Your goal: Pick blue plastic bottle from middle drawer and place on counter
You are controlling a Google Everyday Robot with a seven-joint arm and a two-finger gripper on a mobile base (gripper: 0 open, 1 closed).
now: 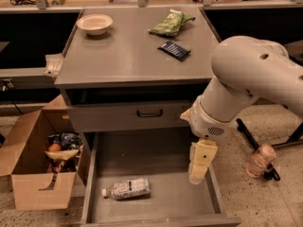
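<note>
So the middle drawer is pulled all the way out, low walls on both sides and a front lip at the bottom of the shot. The floor is bare apart from the blue plastic bottle, which lies on its side near the front-left, white cap pointing at the left wall. There's plenty of open floor to its right and behind it.

The pincer hangs tip-down over the right side of the drawer, just inside the right wall and well apart from the bottle. Whether it's wide or narrow, I can't tell from this angle. It isn't holding anything.

The arm comes in from the right. There's a big white elbow level with the counter's right edge, then the forearm slants down and left to a chunky wrist in front of the closed drawer front with the black handle.

The counter has a bowl back-left, a green snack bag back-right and a dark packet just in front of the bag — the whole front half is open grey surface.

On the floor there's a cardboard box to the left of the drawer and a pinkish jar to the right.
</note>
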